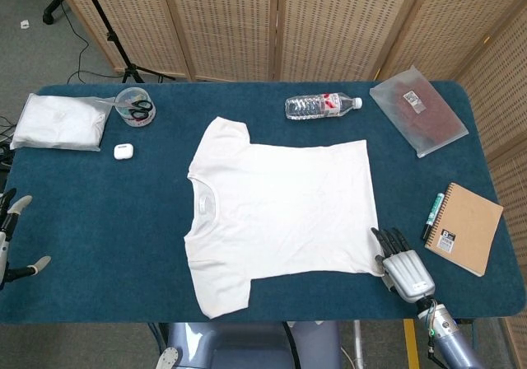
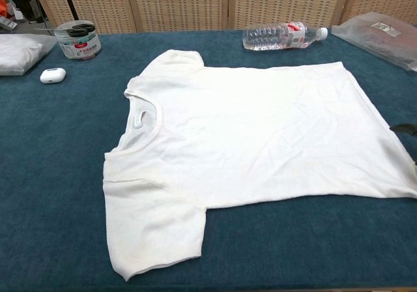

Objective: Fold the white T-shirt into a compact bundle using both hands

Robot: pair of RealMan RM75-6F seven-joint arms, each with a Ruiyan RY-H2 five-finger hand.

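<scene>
At the counter's (image 1: 99,212) middle the white T-shirt (image 1: 280,208) lies flat, unfolded; right robot hand (image 1: 403,266) reaches, fingers extended, empty, to its hem corner, likely to pinch; left robot hand (image 1: 10,237) waits open, empty

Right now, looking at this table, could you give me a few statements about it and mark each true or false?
1. The T-shirt lies spread flat. True.
2. The bottle stands upright. False: it lies on its side.
3. The right hand is by the shirt's hem corner. True.
4. The left hand holds a sleeve. False: it is at the table's edge, away from the shirt.
5. The notebook lies on the shirt. False: it lies apart, beside a marker.
</scene>
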